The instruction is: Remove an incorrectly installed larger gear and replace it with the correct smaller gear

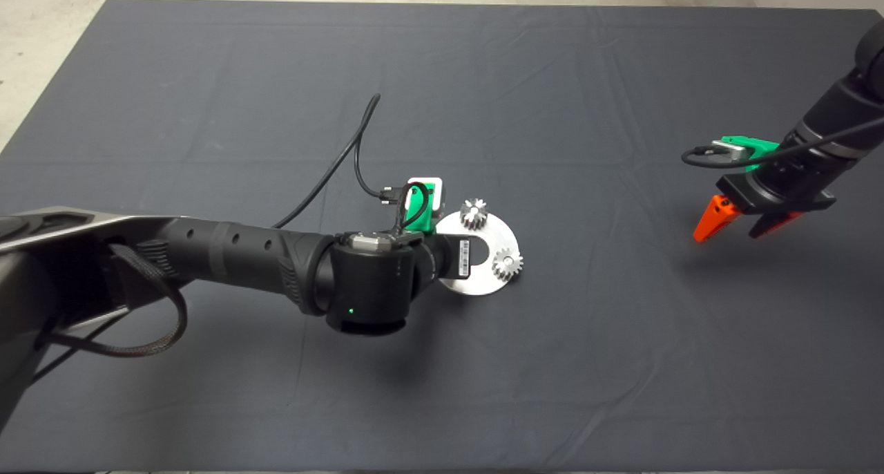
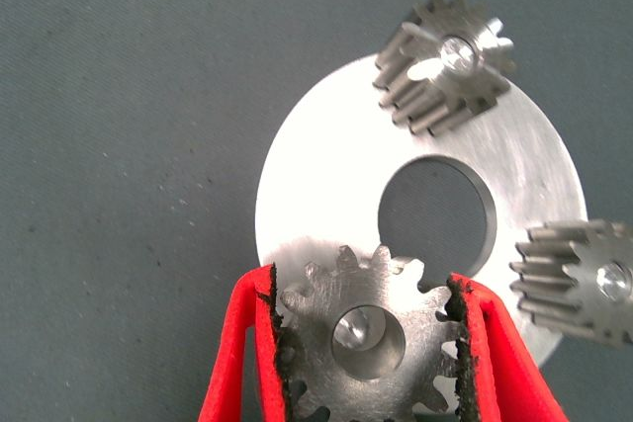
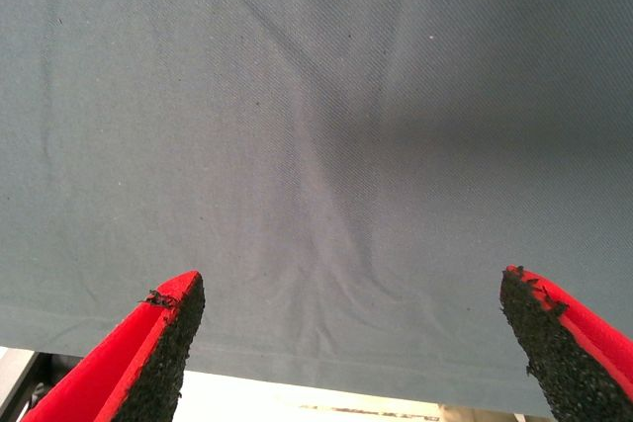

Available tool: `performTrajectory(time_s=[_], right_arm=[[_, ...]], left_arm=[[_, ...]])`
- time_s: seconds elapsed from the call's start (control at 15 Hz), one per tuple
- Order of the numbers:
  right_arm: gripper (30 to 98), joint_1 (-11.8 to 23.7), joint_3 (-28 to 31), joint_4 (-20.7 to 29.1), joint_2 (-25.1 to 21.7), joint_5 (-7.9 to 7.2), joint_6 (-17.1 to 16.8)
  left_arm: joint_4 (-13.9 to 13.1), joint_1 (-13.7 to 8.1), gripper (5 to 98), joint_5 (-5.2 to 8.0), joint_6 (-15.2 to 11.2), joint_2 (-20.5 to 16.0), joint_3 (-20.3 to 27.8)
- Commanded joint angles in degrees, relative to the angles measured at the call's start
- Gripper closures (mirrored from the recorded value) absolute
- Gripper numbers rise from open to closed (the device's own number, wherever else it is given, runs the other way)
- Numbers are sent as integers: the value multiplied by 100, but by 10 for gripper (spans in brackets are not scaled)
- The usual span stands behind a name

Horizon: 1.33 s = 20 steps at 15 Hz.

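Gripped between the two black pads of the left pincer (image 2: 368, 343) is a steel spur gear (image 2: 366, 338), held by its toothed rim over the edge of the round silver plate (image 2: 316, 185). Whether it is the larger gear or the smaller gear cannot be told for certain; it looks somewhat wider than its neighbours, but it also lies nearer the camera. It is judged stiff, heavy for its bulk and smooth, so a hold across opposite teeth, as shown, should keep it from slipping or tipping. Two small gears (image 2: 447, 64) (image 2: 579, 279) are seated on pins around the plate's centre hole (image 2: 435, 216). All of this rests on the dark mat (image 1: 276, 80) of the bench. Well apart, the right pincer (image 1: 739, 220) hangs with its fingers spread wide, holding nothing.
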Motion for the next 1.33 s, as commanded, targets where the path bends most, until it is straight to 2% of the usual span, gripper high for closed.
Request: performTrajectory(time_s=[0.0,0.4,0.73,0.87,0.93,1.0,1.07,1.13,1.27], right_arm=[[493,120,-42,94,23,-566,-44],[493,120,-51,59,-10,-566,-88],[493,111,-68,50,8,-566,-105],[493,103,-77,50,-1,-566,-105],[493,102,-69,50,-27,-566,-105],[493,111,-51,50,-54,-566,-105],[493,111,-42,50,-97,-566,-105],[493,110,-42,50,-98,-566,-114],[493,102,-12,50,-101,-557,-114]], left_arm=[[80,-34,796,411,-37,68,258],[80,-19,796,402,-28,118,-114],[45,-70,797,420,77,153,109],[4,-70,797,426,172,141,-146],[-306,-70,797,410,484,163,-164],[-999,-122,797,358,811,230,-181],[-1670,-324,797,359,1096,321,-198],[-2144,-531,797,359,1373,380,-199],[-2671,-653,797,367,1768,341,-199]])
